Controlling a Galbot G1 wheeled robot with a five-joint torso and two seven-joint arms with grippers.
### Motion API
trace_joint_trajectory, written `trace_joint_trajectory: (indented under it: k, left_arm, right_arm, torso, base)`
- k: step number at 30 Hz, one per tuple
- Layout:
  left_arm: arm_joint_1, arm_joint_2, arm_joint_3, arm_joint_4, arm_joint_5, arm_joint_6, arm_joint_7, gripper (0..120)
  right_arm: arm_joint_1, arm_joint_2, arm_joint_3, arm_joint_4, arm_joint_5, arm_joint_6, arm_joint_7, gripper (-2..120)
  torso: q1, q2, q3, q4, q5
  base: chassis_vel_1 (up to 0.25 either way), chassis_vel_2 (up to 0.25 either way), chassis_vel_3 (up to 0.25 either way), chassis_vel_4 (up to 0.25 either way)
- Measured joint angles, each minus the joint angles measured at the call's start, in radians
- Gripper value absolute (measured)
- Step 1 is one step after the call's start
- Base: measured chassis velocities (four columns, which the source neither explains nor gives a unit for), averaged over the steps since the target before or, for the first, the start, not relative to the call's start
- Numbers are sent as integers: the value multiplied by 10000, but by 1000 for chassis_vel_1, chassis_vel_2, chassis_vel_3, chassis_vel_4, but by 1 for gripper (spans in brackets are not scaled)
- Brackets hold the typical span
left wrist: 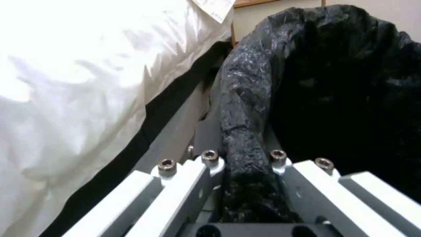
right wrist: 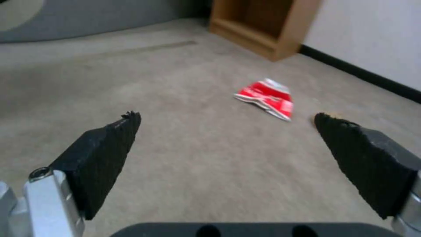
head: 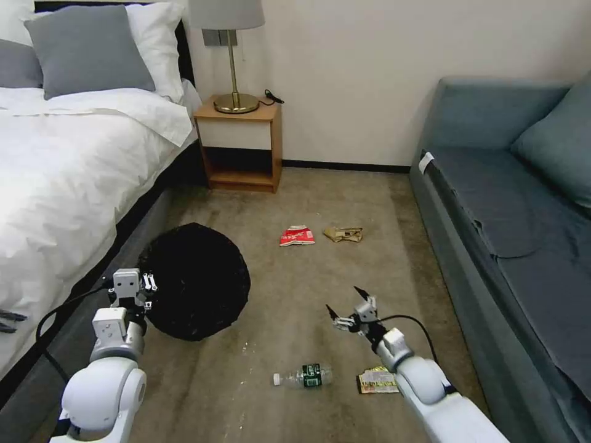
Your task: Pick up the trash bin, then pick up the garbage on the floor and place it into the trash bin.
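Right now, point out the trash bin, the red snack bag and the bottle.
trash bin (head: pixel 197 280): head view, black liner.
red snack bag (head: pixel 297 235): head view, bag middle.
bottle (head: pixel 306 376): head view, green label.

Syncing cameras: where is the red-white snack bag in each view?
Head view: red-white snack bag on the carpet at picture centre, just left of the brown paper wad.
Left wrist view: not in it.
Right wrist view: bag above centre, ahead of the open right gripper.
Shared landmark: wooden nightstand, beyond the bag.

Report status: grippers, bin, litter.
Left gripper shut on trash bin rim. Right gripper open above carpet. Snack bag ahead, nothing blocking.
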Motion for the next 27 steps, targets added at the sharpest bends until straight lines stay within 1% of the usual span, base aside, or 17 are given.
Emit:
trace_joint_trajectory:
  k: [1,4,5,8,9,12,13,16,17,19,21,22,24,26,27]
  left_arm:
    - [0,0,0,0,0,0,0,4]
    - [145,-79,-32,-120,237,-102,3,4]
    - [145,-79,-32,-120,237,-102,3,4]
    - [250,-152,-4,-241,511,-214,6,4]
    - [250,-152,-4,-241,511,-214,6,4]
    - [279,-237,10,-346,684,-220,6,4]
    - [279,-237,10,-346,684,-220,6,4]
    - [311,-330,12,-440,790,-221,5,4]
    - [311,-330,12,-440,790,-221,5,4]
    - [338,-353,3,-449,851,-229,21,4]
    - [347,-350,-50,-424,900,-246,34,4]
    - [347,-350,-50,-424,900,-246,34,4]
    - [340,-334,-119,-365,937,-246,36,4]
    - [337,-332,-133,-354,940,-246,36,4]
    - [344,-327,-181,-333,968,-246,33,4]
  right_arm:
    - [0,0,0,0,0,0,0,100]
    - [561,-204,-828,-209,278,-100,-259,100]
    - [561,-204,-828,-209,278,-100,-259,100]
    - [1057,-702,-1746,-268,648,-214,-855,100]
    - [1057,-702,-1746,-268,648,-214,-855,100]
    - [1371,-1200,-2444,-229,897,-368,-1469,100]
    - [1371,-1200,-2444,-229,897,-368,-1469,100]
    - [1476,-1558,-2753,-6,1089,-784,-2790,100]
    - [1476,-1558,-2753,-6,1089,-784,-2790,100]
    - [1477,-1685,-2840,105,1077,-1010,-3749,100]
    - [1477,-1754,-2905,139,937,-1188,-4440,100]
    - [1477,-1754,-2905,139,937,-1188,-4440,100]
    - [1480,-1779,-2912,94,703,-1302,-4996,100]
    - [1482,-1783,-2912,74,648,-1323,-5086,100]
    - [1496,-1793,-2912,-56,358,-1374,-5530,100]
  torso:
    - [0,0,0,0,0]
    - [0,0,0,0,1]
    - [0,0,0,0,1]
    - [0,0,0,0,1]
    - [0,0,0,0,1]
    - [0,0,0,-1,0]
    - [0,0,0,-1,0]
    - [0,0,0,-2,0]
    - [0,0,0,-2,0]
    - [0,0,-1,-2,0]
    - [0,0,-1,-2,1]
    - [0,0,-1,-2,1]
    - [0,0,-1,-2,0]
    - [-1,0,-1,-1,0]
    - [0,0,-1,-1,1]
  base:
    - [0,0,0,0]
    - [0,0,0,0]
    - [0,0,0,0]
    - [0,0,0,0]
    - [0,0,0,0]
    - [0,0,0,0]
    - [0,0,0,0]
    - [0,0,0,0]
    - [0,0,0,0]
    - [0,0,0,0]
    - [0,0,0,0]
    - [0,0,0,0]
    - [0,0,0,0]
    - [0,0,0,0]
    - [0,0,0,0]
